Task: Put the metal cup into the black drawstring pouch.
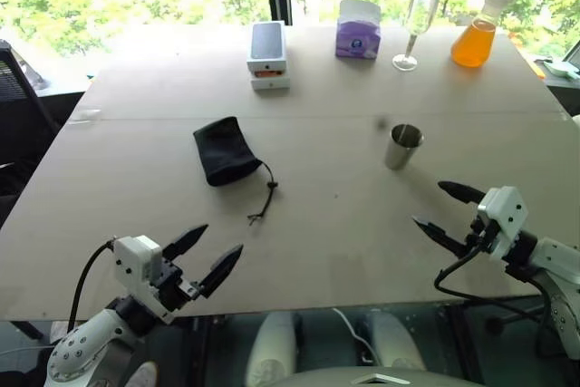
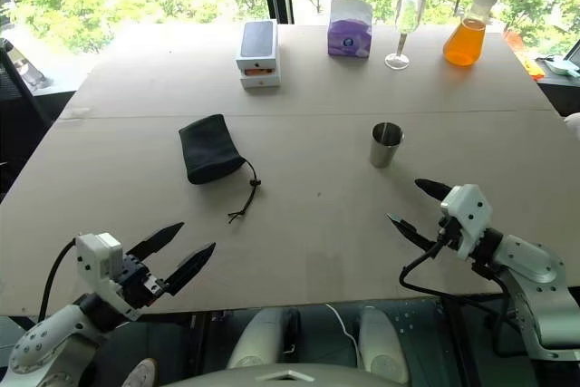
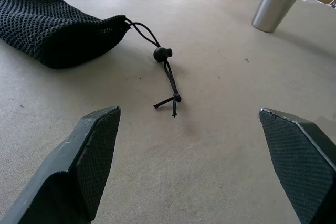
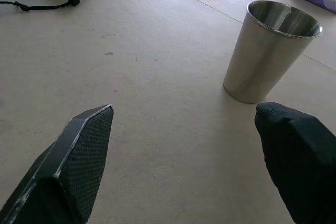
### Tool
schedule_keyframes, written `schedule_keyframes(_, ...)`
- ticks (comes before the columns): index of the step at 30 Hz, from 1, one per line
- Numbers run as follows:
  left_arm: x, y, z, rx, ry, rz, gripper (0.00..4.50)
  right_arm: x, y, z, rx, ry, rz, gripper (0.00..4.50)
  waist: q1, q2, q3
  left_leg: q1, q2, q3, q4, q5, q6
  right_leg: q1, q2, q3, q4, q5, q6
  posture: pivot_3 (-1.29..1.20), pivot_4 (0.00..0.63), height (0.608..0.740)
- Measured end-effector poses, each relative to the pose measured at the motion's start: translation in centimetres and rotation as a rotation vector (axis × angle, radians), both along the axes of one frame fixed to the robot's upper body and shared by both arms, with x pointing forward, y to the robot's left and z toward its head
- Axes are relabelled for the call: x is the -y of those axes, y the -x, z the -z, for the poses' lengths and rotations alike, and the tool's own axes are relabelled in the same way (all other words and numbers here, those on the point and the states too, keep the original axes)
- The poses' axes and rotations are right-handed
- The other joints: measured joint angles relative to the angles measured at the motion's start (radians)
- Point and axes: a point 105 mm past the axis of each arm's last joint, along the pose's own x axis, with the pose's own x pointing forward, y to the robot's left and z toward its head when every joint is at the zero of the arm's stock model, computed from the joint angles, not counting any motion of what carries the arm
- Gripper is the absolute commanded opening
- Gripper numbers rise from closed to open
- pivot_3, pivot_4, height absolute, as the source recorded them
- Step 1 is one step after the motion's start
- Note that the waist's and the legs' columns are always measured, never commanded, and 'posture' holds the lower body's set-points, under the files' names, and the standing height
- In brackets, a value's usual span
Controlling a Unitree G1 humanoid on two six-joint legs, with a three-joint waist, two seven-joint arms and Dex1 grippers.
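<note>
The metal cup (image 1: 402, 146) stands upright on the table, right of centre; the right wrist view shows it (image 4: 270, 51) empty, just beyond the fingers. The black drawstring pouch (image 1: 226, 151) lies flat left of centre, its cord (image 1: 265, 198) trailing toward me with a knot at the end. My right gripper (image 1: 444, 208) hovers open near the front right edge, a short way in front of the cup. My left gripper (image 1: 211, 254) is open at the front left edge, pointing toward the pouch's cord (image 3: 167, 77). Neither holds anything.
Along the far edge of the table (image 1: 326, 224) stand a white phone box (image 1: 268, 54), a purple tissue pack (image 1: 358, 30), a clear stemmed wine glass (image 1: 414, 28) and a flask of orange liquid (image 1: 476, 35). A dark chair (image 1: 20, 124) is at the left.
</note>
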Motion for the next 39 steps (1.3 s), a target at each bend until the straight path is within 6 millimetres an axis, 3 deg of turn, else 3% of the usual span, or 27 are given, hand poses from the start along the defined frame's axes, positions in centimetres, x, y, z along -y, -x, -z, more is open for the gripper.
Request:
schedule_keyframes(10, 0.0, -2.4, -2.0, 0.08, 0.036, -0.028, 4.42, -1.1, -1.3, -2.4, 0.147, -0.102, 0.036, 4.4, 0.0, 0.0, 0.0, 0.0, 0.0, 0.0, 0.0, 0.0, 0.0, 0.0, 0.0, 0.0, 0.0, 0.0, 0.0, 0.0, 0.15, 0.74)
schedule_keyframes(13, -0.3, -3.2, -2.5, 0.106, -0.003, -0.061, 4.42, -2.4, -1.2, -4.2, 0.175, -0.164, -0.029, 4.4, -0.001, 0.001, 0.0, 0.0, 0.0, 0.0, 0.0, 0.0, 0.0, 0.0, 0.001, 0.0, 0.001, 0.0, 0.001, 0.0, 0.15, 0.74)
schedule_keyframes(17, -2.0, -5.1, -3.0, 0.15, -0.164, -0.199, 4.42, -5.4, 0.5, -6.8, 0.239, -0.196, -0.216, 4.4, 0.001, 0.0, 0.0, 0.0, 0.0, -0.001, 0.0, 0.0, 0.0, 0.0, 0.002, -0.001, 0.001, 0.001, 0.001, 0.0, 0.15, 0.74)
schedule_keyframes(23, -4.1, -8.5, -3.9, 0.215, -0.636, -0.44, 4.42, -7.1, 1.9, -6.8, 0.239, -0.168, -0.341, 4.4, 0.017, 0.0, 0.0, 0.0, -0.003, -0.001, 0.0, 0.0, 0.0, 0.0, 0.001, 0.0, 0.0, 0.002, 0.004, 0.0, 0.15, 0.74)
schedule_keyframes(29, -1.6, -9.8, -4.5, 0.301, -0.9, -0.366, 4.42, -7.0, 2.1, -5.9, 0.229, -0.118, -0.334, 4.4, 0.019, 0.0, 0.0, 0.0, -0.001, -0.001, -0.001, 0.0, 0.0, 0.0, 0.001, 0.0, 0.0, 0.002, 0.004, 0.0, 0.15, 0.74)
schedule_keyframes(34, 0.2, -10.3, -3.7, 0.262, -0.979, -0.242, 4.42, -6.8, 2.3, -5.4, 0.222, -0.102, -0.315, 4.4, 0.018, 0.0, 0.0, -0.001, 0.0, 0.0, -0.002, 0.0, 0.0, -0.002, 0.001, 0.0, 0.0, 0.002, 0.004, 0.0, 0.15, 0.74)
schedule_keyframes(39, 1.1, -11.7, -4.7, 0.289, -1.036, -0.241, 4.42, -6.8, 2.6, -5.3, 0.221, -0.102, -0.307, 4.4, 0.02, 0.0, 0.0, -0.001, -0.002, 0.0, -0.001, 0.0, 0.0, -0.002, 0.001, 0.0, 0.0, 0.002, 0.004, 0.0, 0.15, 0.74)
